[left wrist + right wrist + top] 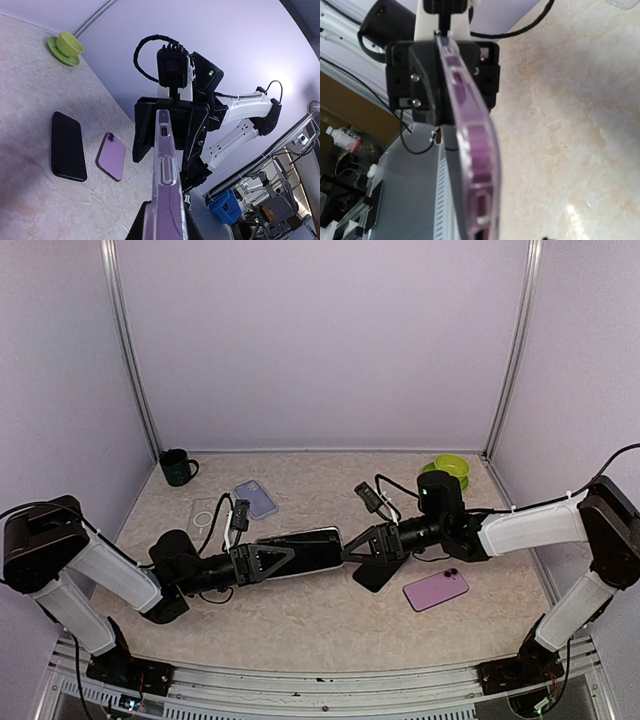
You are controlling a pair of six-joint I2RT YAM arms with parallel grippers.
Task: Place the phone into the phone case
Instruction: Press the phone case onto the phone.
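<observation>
The clear phone case, with a purple phone seen inside it, is pinched at one end by the left gripper above the table, its long axis aimed at the right gripper, whose jaws are spread about the free end.

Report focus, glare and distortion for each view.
Top external: sharp, evenly lit, frame posts splayed by the wide lens. Left wrist: the held phone blurs near the lens; bright glare on the wall. Right wrist: that phone is soft throughout; glare patch on the table.
</observation>
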